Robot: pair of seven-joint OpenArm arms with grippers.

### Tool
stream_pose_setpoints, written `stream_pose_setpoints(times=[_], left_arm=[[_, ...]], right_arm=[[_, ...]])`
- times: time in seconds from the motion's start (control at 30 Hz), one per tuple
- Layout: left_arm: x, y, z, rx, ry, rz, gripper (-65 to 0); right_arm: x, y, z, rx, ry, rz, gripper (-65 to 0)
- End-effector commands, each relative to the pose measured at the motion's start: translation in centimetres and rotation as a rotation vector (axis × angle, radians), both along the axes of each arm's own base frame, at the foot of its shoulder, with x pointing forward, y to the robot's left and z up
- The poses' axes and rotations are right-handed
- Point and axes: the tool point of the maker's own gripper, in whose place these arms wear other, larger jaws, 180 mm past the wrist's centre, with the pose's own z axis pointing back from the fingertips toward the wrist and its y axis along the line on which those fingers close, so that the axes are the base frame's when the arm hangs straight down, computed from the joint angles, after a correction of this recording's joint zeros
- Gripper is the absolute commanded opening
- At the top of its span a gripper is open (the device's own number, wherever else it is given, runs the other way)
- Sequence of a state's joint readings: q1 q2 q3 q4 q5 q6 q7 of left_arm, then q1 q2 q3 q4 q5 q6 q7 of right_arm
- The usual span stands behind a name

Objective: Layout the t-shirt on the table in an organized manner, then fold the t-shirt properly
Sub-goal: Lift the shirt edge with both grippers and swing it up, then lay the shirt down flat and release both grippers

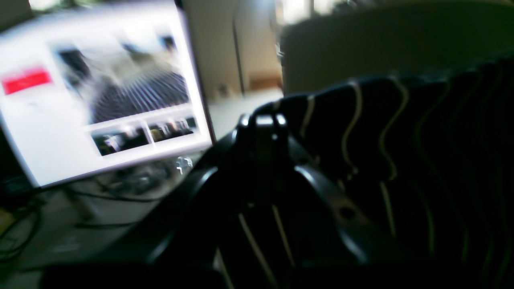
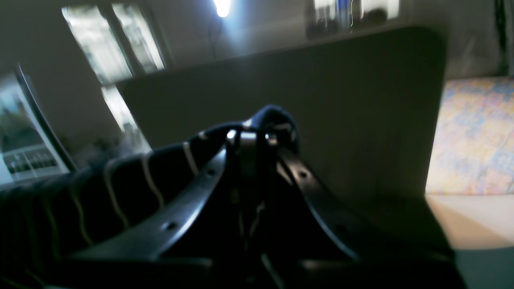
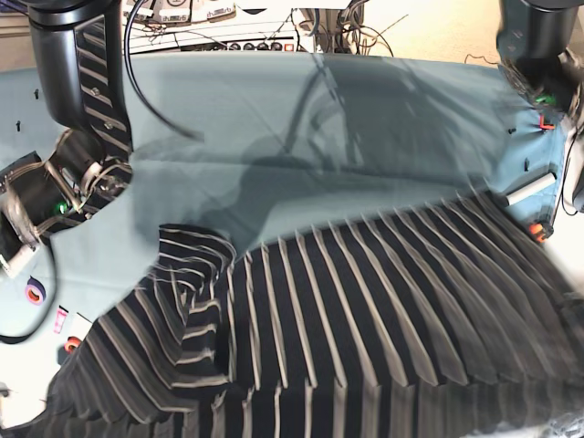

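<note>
Navy striped fabric of the t-shirt (image 3: 365, 310) hangs spread above the near part of the teal table (image 3: 301, 109), pinched at one raised edge by the closed left gripper (image 1: 263, 120) and at another by the closed right gripper (image 2: 251, 134).

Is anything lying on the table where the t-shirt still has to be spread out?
Nothing visible does. Both grippers, left gripper and right gripper, are shut on the t-shirt; the teal table beyond it shows only cloth and shadows.
</note>
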State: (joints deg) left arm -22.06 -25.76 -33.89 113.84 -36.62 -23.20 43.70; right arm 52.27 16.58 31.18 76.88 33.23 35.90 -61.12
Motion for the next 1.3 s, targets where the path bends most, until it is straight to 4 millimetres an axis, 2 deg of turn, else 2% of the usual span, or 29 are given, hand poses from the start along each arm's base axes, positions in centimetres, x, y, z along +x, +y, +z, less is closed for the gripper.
stream_pose_setpoints(times=[0.0,0.1,0.2,0.33,0.37,0.43,0.47,0.5,0.53,0.67,0.8,0.87,0.93,1.07,1.17,1.27], left_arm=[[1.1,0.0,1.0,0.005,-0.030,-0.002,-65.0],[5.9,-1.3,-3.4,0.012,0.114,-0.036,-65.0],[10.8,-2.4,-7.7,-0.018,0.211,-0.057,-65.0],[16.2,-4.0,-11.4,0.005,0.247,-0.053,-65.0],[17.0,-4.5,-12.0,0.011,0.254,-0.063,-58.5],[18.1,-5.0,-12.8,0.017,0.257,-0.073,-40.8],[18.5,-5.1,-13.0,0.011,0.254,-0.074,-33.7],[18.8,-5.2,-13.0,0.009,0.257,-0.073,-29.1],[19.0,-5.2,-13.0,0.006,0.262,-0.069,-27.3],[19.4,-5.3,-12.2,0.011,0.272,-0.069,-27.2],[19.1,-5.2,-13.5,0.019,0.406,-0.061,-27.5],[18.6,-5.3,-13.9,-0.032,0.469,-0.074,-29.8],[18.0,-5.6,-13.3,-0.090,0.491,-0.112,-34.7],[15.3,-7.0,-10.4,-0.142,0.459,-0.291,-40.5],[12.6,-5.8,-8.5,-0.183,0.406,-0.306,-44.9],[9.4,-4.3,-8.1,-0.160,0.388,-0.269,-46.7]], right_arm=[[0.8,-0.7,1.2,-0.005,-0.032,-0.017,-65.0],[4.3,-0.9,-4.8,-0.048,0.108,-0.049,-65.0],[6.6,-1.2,-9.9,-0.089,0.187,-0.112,-65.0],[7.8,-1.0,-14.1,-0.195,0.221,-0.146,-65.0],[7.8,-0.9,-14.8,-0.211,0.237,-0.141,-62.3],[7.8,-0.6,-15.2,-0.239,0.252,-0.134,-47.2],[7.9,-0.6,-15.1,-0.250,0.249,-0.135,-42.4],[8.0,-0.7,-14.7,-0.256,0.230,-0.138,-40.7],[8.0,-0.8,-14.5,-0.264,0.215,-0.142,-40.7],[8.0,-1.2,-13.9,-0.267,0.187,-0.152,-40.7],[7.3,-2.3,-15.1,-0.287,0.287,-0.162,-40.7],[6.8,-2.6,-15.3,-0.274,0.332,-0.162,-40.7],[6.4,-2.7,-14.7,-0.257,0.333,-0.153,-40.7],[4.7,-1.4,-12.3,-0.275,0.260,-0.053,-40.7],[2.5,-1.0,-11.1,-0.257,0.212,-0.028,-40.8],[-0.5,-1.3,-10.3,-0.215,0.160,-0.031,-40.8]])
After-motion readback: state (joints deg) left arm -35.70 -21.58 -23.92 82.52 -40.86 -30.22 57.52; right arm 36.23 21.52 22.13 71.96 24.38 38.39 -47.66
